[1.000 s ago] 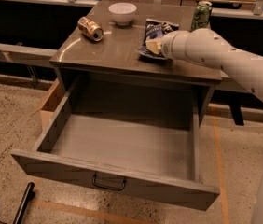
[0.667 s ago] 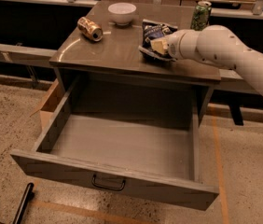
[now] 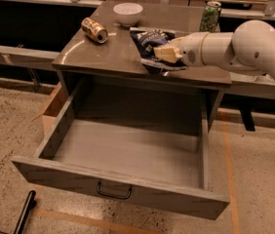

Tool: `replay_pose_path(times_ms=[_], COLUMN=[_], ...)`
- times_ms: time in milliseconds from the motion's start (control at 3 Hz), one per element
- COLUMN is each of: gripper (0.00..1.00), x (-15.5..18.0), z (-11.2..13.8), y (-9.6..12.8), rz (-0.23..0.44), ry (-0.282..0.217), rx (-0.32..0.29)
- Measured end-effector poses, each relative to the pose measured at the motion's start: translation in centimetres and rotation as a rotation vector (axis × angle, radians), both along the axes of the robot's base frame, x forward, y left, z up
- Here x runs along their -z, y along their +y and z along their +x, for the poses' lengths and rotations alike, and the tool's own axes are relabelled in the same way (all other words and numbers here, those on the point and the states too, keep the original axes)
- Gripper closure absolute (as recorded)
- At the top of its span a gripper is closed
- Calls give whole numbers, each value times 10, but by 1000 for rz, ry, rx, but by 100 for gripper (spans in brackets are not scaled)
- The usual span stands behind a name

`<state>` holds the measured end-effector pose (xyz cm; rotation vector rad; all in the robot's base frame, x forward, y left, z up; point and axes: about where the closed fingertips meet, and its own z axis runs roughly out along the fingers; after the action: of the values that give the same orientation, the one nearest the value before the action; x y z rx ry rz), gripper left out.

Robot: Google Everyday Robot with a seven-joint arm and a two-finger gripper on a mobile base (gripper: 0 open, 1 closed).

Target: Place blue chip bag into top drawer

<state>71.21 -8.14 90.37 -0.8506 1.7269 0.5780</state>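
The blue chip bag (image 3: 147, 39), crumpled navy foil with white lettering, lies at the front right of the grey cabinet top (image 3: 103, 52), just behind the front edge. My gripper (image 3: 163, 54) reaches in from the right on the white arm and is shut on the bag's right side. The top drawer (image 3: 79, 182) stands pulled wide open below, its inside bare, with its dark bail handle (image 3: 114, 191) at the centre of the front panel.
An orange can (image 3: 94, 29) lies on its side at the top's left. A white bowl (image 3: 127, 12) and an upright green can (image 3: 209, 16) stand at the back. A cardboard box (image 3: 52, 106) sits left of the drawer. A black bar (image 3: 23, 213) lies on the floor.
My gripper has moved left and toward the front edge of the top. The blue chip bag has moved with it, closer to the edge above the open drawer.
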Motion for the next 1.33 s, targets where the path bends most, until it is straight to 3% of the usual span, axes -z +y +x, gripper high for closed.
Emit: replay_pose_path(times_ms=[667,1333], gripper=[100,100], x=[1,9], z=[-80,-100], y=[20,33], rz=[-43,-54], ry=[-66,-49], rx=[-332,-398])
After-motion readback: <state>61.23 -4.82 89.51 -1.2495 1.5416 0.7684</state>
